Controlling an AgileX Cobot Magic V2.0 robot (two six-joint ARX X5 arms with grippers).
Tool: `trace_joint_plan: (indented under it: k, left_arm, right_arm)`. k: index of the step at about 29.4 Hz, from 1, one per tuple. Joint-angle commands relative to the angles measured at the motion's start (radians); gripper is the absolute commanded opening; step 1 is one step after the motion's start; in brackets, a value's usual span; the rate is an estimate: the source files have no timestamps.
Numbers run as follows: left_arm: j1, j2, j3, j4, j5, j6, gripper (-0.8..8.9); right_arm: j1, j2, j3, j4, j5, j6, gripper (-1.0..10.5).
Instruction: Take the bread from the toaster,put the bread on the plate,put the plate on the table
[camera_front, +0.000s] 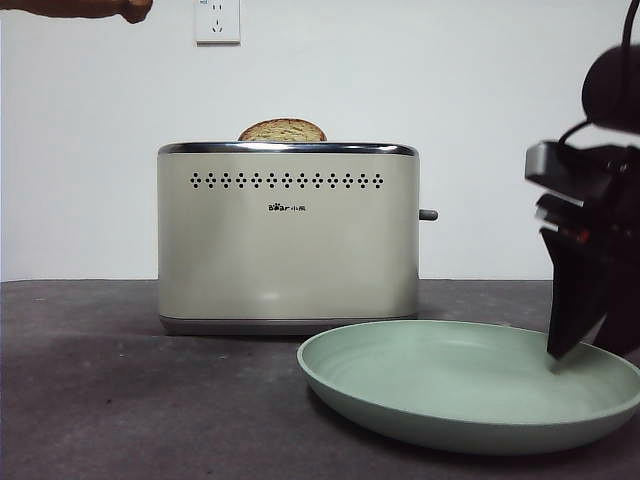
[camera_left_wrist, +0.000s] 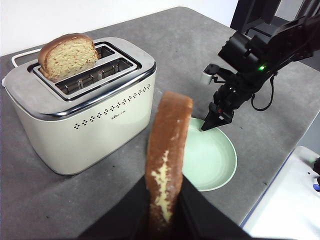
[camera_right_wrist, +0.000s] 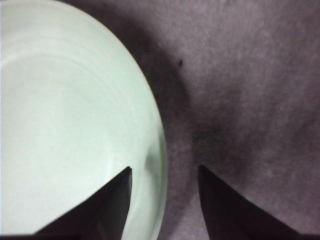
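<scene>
Grey table (camera_left_wrist: 235, 45) — bread (camera_left_wrist: 167, 150) in left gripper (camera_left_wrist: 165, 210), plate (camera_right_wrist: 65, 100) rim between right gripper (camera_right_wrist: 165, 172) tips

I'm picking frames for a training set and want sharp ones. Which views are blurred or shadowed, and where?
Right wrist view: soft throughout, plate rim smeared, dark shadow on the table between the right pincer's open jaws. Left wrist view: toaster crisp, the bread held in the left pincer slightly blurred. Front view: sharp except for the blurred right pincer, with a soft highlight on the toaster.
</scene>
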Motion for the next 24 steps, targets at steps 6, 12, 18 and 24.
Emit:
trace_joint_plan:
  k: [6,12,18,24]
  left_arm:
    - [-0.002,0.005,0.010,0.014,0.033,-0.027,0.07]
    - [-0.002,0.013,0.010,0.021,0.068,-0.036,0.06]
    - [-0.002,0.058,0.010,0.029,0.140,-0.072,0.06]
    - [-0.002,0.140,0.010,0.076,0.266,-0.120,0.06]
  right_arm:
    - [0.004,0.048,0.006,0.013,-0.012,0.008,0.1]
    - [0.005,0.019,0.006,0.012,-0.087,0.019,0.0]
    - [0.042,-0.110,0.006,0.001,-0.128,0.061,0.0]
    - [0.114,-0.264,0.006,-0.014,-0.131,0.118,0.0]
